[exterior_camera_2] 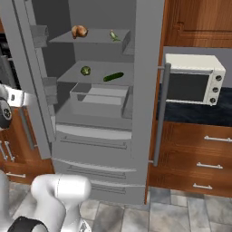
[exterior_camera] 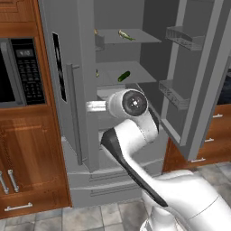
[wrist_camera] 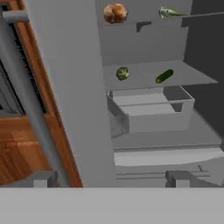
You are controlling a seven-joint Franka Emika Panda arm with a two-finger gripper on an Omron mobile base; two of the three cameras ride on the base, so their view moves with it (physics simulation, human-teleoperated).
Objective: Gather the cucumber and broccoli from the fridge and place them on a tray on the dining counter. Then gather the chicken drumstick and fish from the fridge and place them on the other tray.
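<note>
The fridge [exterior_camera: 67, 67] has its right door [exterior_camera: 198, 76] swung open and its left door [wrist_camera: 65, 87] swung open too. On the top shelf lie the chicken drumstick [wrist_camera: 115, 13] [exterior_camera_2: 79, 31] and the fish [wrist_camera: 171, 13] [exterior_camera_2: 114, 35] [exterior_camera: 125, 35]. On the shelf below lie the broccoli [wrist_camera: 123, 73] [exterior_camera_2: 85, 70] and, to its right, the cucumber [wrist_camera: 164, 76] [exterior_camera_2: 113, 77] [exterior_camera: 123, 76]. My gripper [wrist_camera: 113, 178] is open with nothing between its fingers. It hangs in front of the open left door's edge, below and short of the shelves. The dining counter and trays are out of view.
A grey bin [wrist_camera: 153, 113] sits under the vegetable shelf. The open left door's bar handle [wrist_camera: 26, 96] runs at my left. A black microwave [exterior_camera: 18, 72] in wooden cabinets stands left of the fridge, and a white toaster oven [exterior_camera_2: 192, 84] on a dark counter stands right of it.
</note>
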